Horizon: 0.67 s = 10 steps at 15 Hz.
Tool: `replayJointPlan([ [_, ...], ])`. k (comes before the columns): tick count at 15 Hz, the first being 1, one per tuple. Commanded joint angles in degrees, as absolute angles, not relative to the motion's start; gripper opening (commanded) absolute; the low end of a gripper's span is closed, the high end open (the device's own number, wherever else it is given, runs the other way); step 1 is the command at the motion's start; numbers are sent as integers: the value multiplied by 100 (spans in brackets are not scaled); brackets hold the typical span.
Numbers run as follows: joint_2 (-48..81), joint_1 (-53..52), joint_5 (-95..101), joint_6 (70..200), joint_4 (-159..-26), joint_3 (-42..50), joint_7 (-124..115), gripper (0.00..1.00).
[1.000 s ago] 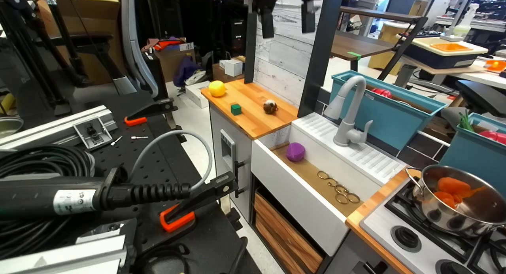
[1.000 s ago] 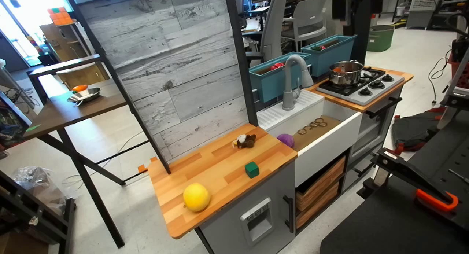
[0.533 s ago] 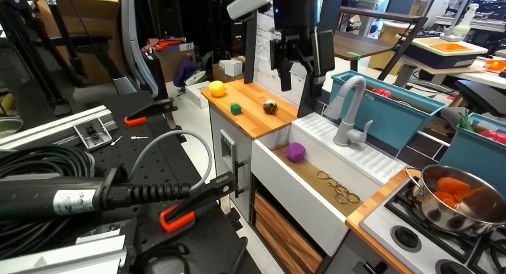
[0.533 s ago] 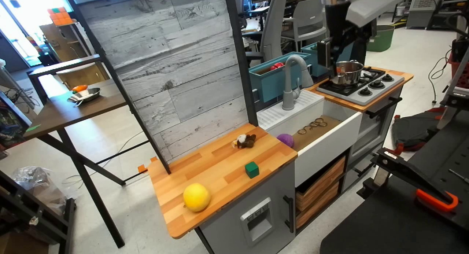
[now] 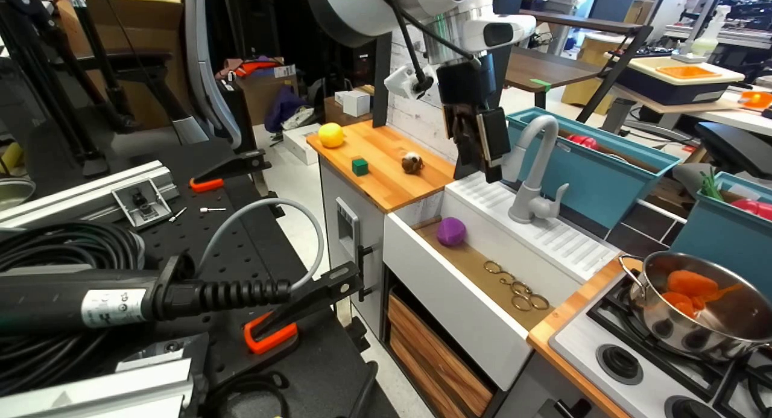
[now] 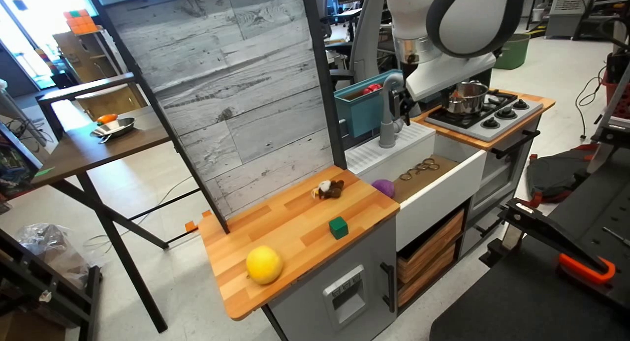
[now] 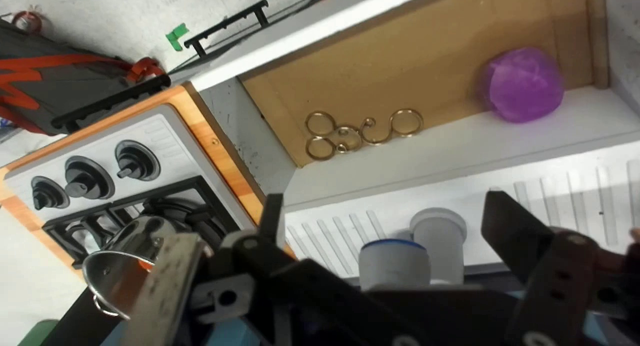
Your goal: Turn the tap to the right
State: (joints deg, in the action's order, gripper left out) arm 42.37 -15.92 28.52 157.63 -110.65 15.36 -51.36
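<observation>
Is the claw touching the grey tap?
Cannot tell. In the wrist view, the tap shows between the fingers of the open claw, which partly covers it, perhaps hiding contact.

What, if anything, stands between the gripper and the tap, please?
Nothing visible: in the wrist view, the tap appears in the gap of the open gripper, with no other object between them. Whether they touch is unclear.

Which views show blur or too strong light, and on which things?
In the wrist view, near parts of the tool look out of focus; in an exterior view, the window is washed out; in an exterior view, the steel pot shows glints.
</observation>
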Motion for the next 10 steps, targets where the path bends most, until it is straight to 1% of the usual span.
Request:
replayJointPlan([
  [1,4920,-2316,2832,16276,-10481,2338,-5910,100],
  [3,5171,-2701,2845,16520,-10370,2777,-6260,100],
  [4,5241,-2855,2818,16559,-10371,2943,-6355,91],
  [5,5303,-2978,2788,16608,-10377,3073,-6423,74],
  [10,5273,-3324,2811,16553,-10688,3391,-6360,35],
])
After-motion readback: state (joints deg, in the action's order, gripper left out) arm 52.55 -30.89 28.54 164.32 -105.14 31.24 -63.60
